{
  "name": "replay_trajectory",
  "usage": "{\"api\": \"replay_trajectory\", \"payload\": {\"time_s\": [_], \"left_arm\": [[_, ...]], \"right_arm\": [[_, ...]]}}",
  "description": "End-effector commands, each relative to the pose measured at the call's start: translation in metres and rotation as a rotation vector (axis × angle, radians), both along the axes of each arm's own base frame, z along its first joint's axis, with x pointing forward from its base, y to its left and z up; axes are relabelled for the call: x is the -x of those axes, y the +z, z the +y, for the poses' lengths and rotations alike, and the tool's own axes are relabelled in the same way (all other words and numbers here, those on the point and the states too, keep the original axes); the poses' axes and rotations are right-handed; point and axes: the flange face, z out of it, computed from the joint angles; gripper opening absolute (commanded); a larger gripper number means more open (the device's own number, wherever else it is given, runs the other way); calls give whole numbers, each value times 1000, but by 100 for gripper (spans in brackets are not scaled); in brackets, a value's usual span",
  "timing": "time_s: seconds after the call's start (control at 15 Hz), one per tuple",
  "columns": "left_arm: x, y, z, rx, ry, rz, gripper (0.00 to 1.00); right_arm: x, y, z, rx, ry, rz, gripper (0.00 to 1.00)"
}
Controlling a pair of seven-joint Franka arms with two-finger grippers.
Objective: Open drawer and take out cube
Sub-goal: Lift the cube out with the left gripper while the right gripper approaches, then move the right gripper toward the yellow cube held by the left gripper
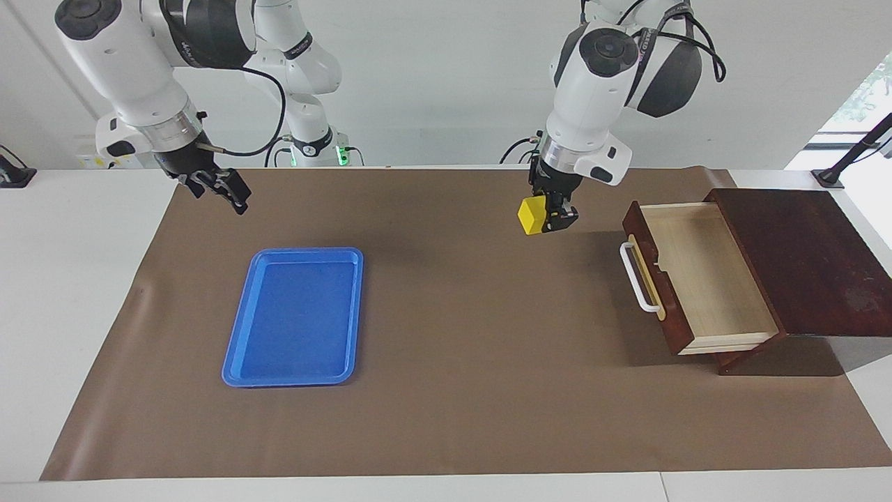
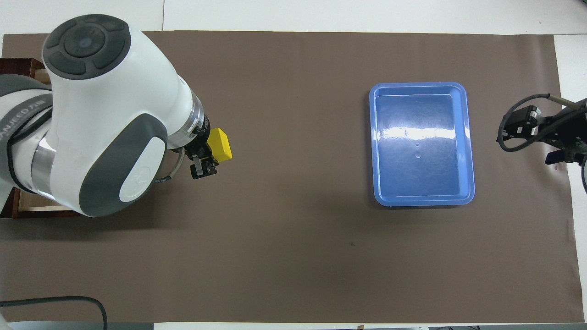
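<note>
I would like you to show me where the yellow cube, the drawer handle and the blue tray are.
yellow cube [image 1: 532,215]: facing view, its front face, held by the left gripper.
drawer handle [image 1: 637,282]: facing view, middle of the white bar.
blue tray [image 2: 464,91]: overhead view, its rim corner.

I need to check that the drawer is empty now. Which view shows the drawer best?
The facing view: the drawer stands pulled open, its pale inside bare, while the left gripper holds the cube over the mat. In the overhead view the left arm covers it; only dark edges show.
</note>
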Motion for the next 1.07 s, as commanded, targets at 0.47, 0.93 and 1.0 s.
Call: {"api": "replay_trajectory", "payload": {"time_s": [0.47,0.93,1.0], "left_arm": [[-12,-12,-26,110,-6,-77,0],[2,-41,-58,50,-78,-73,0],[6,-53,-66,39,-91,-60,0]], "right_arm": [[-44,-43,93,-230,-619,128,100],[-64,-88,152,-349,-725,217,100],[-63,-92,161,-352,-716,222,100]]}}
